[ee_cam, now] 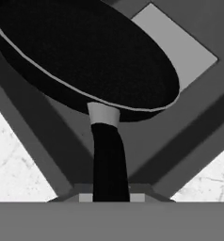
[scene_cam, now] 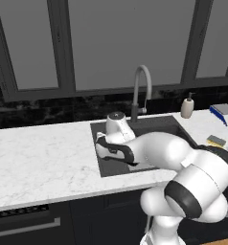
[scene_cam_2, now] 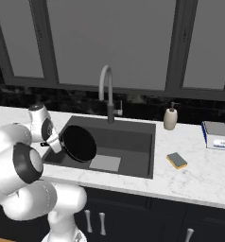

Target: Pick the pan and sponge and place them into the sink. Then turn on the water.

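White soap pump bottle (scene_cam_2: 170,117) sits on the marble counter (scene_cam_2: 199,165) at the back, by the dark windows (scene_cam_2: 109,42). Blue-and-white flat stack (scene_cam_2: 216,134) is off to the right. Dark cabinets (scene_cam_2: 147,217) below, with 4 handles showing.

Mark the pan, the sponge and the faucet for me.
pan (scene_cam_2: 79,142): right base view, middle of its black inner face.
sponge (scene_cam_2: 177,160): right base view, its dark grey top.
faucet (scene_cam_2: 105,78): right base view, the arched neck.
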Available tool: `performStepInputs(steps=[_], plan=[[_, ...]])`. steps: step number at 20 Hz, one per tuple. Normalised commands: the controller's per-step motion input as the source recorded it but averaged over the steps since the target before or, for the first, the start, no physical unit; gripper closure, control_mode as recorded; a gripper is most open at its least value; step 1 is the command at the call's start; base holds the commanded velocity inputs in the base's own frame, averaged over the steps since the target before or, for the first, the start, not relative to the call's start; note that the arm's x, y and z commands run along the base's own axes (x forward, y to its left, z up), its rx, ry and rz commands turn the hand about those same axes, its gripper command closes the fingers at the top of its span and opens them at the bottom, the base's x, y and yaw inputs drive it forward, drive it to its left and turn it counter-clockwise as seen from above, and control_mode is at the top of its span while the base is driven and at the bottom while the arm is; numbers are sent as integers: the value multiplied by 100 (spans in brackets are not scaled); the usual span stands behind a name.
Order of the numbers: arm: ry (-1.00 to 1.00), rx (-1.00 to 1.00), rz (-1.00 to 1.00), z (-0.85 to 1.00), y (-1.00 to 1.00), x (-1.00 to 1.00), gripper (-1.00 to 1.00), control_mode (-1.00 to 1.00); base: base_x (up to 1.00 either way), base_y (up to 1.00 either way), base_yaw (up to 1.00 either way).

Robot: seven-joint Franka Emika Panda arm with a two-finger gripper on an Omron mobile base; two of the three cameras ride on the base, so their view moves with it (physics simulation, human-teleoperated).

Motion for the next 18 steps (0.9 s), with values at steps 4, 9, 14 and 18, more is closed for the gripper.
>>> performStepInputs(steps=[4,9,14,18], plan=[[5,0,-36,0,-48,44,100,-100,0,0,0],[11,-3,-31,-25,-24,70,100,-100,0,0,0],[8,-10,-23,-54,-21,57,100,-100,0,0,0],[4,-11,-17,-55,-10,58,100,-100,0,0,0]])
